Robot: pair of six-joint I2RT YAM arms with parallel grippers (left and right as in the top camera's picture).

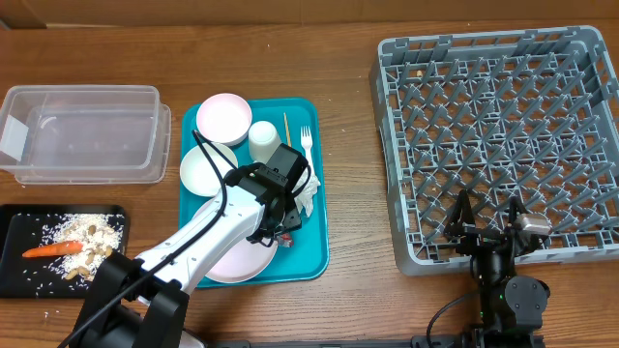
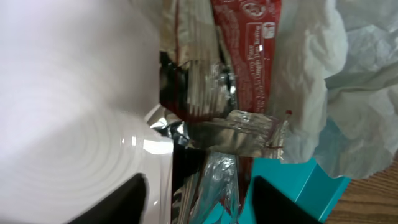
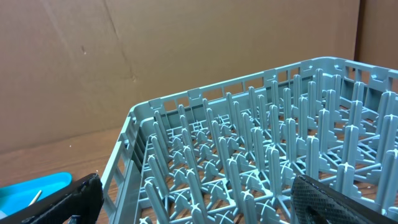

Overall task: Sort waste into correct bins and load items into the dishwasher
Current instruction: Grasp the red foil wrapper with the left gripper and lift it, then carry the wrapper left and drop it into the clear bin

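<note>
Left gripper (image 2: 202,199) straddles the snack wrapper (image 2: 245,68) mid-frame in the wrist view, grip unclear; right gripper (image 1: 488,217) gapes wide; the touching napkin (image 2: 323,81) could snag and lift too

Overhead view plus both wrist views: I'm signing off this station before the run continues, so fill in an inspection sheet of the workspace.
Surface: brown wooden table.
Job's things: grey plastic lattice dish rack, unloaded; clear rectangular plastic tub, no waste seen; black tray holding orange carrot piece and rice scraps; pale-pink round plate, white cup, white plastic fork on teal serving tray.
Clutter: crumpled white paper napkin and red-and-white snack wrapper on the teal tray.
Grippers: left gripper open astride the wrapper; right gripper open, empty, at the rack's near edge.
Cables: black cable on the left arm.
Surroundings: brown cardboard wall.
</note>
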